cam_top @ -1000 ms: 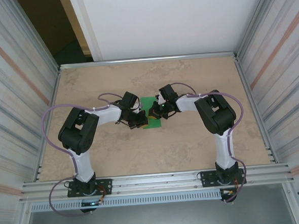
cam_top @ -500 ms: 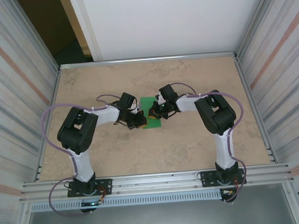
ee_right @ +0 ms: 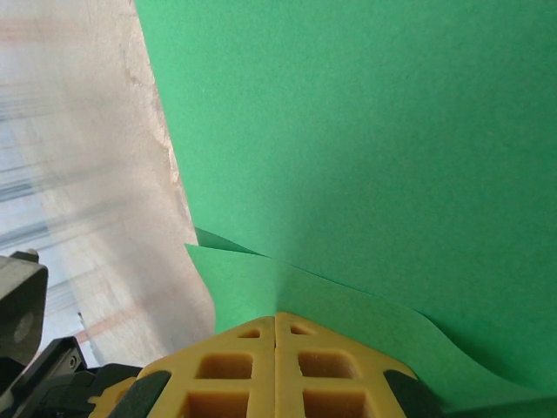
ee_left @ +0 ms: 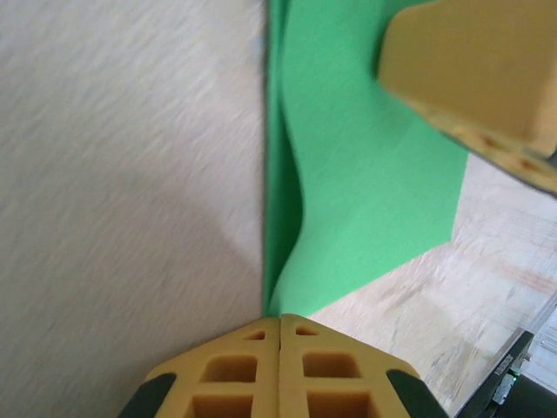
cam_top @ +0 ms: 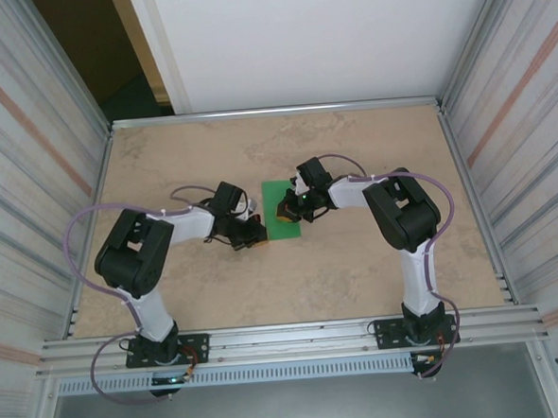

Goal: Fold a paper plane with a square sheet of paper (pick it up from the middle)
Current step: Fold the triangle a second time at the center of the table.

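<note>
– left hand [ee_left: 278, 322]: clenched, both pads pressed flat together. the near left corner of the square sheet of paper [cam_top: 276, 195] tapers straight into that seam. i read it as just sliding along the sheet's edge there, not pinching it.
– and the other one?
– right hand [ee_right: 277, 320] is shut too: fingers closed tight, with a lifted flap of green running in between them. from above it sits over the sheet's right side, across from the left hand at the sheet's left edge.
– where is the paper itself?
– in the middle of the counter [cam_top: 358, 261], well apart from every edge. most of it lies flat. along its left side the left wrist view shows a second layer doubled over, bulging a little rather than pressed down.
– so how far along are we?
– early, i'd say. from above the green shape is a plain rectangle, longer toward the far edge than it is wide, with no point and no wings. at most one lengthwise fold is being formed, and its crease looks soft.
– what's left?
– nearly everything: flatten that fold, turn the nose corners in, fold the wings. nothing dart-shaped lies on the counter yet.
</note>
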Available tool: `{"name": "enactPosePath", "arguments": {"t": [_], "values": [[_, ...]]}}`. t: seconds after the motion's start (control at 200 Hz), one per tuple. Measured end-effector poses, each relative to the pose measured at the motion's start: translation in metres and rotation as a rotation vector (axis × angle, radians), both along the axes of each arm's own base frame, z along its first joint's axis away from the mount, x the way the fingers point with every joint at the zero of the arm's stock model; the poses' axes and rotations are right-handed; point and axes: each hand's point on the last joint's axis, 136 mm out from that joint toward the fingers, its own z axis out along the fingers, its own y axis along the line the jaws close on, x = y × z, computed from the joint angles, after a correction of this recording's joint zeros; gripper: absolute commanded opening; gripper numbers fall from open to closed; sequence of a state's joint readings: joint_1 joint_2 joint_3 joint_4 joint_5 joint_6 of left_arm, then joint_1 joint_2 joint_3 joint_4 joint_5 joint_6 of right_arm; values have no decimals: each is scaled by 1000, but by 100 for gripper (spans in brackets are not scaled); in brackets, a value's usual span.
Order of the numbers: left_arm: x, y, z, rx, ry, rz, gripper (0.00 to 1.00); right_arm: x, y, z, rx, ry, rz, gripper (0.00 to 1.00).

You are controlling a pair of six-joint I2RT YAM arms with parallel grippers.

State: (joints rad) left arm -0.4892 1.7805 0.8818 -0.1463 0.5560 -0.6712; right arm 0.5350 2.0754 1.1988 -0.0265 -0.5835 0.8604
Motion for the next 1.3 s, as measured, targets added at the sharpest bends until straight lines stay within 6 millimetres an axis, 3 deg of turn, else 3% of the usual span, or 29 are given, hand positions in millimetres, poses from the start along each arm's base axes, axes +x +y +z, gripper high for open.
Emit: {"name": "enactPosePath", "arguments": {"t": [0.2, 0.501, 0.872, 1.298], "values": [[1, 8, 11, -9, 13, 45, 0, 0, 0, 0, 0, 0, 0, 0], [31, -20, 36, -95, -55, 51, 0, 0, 0, 0, 0, 0, 0, 0], [24, -21, 10, -35, 0, 41, 0, 0, 0, 0, 0, 0, 0, 0], [20, -12, -1, 3, -9, 44, 0, 0, 0, 1, 0, 0, 1, 0]]}}
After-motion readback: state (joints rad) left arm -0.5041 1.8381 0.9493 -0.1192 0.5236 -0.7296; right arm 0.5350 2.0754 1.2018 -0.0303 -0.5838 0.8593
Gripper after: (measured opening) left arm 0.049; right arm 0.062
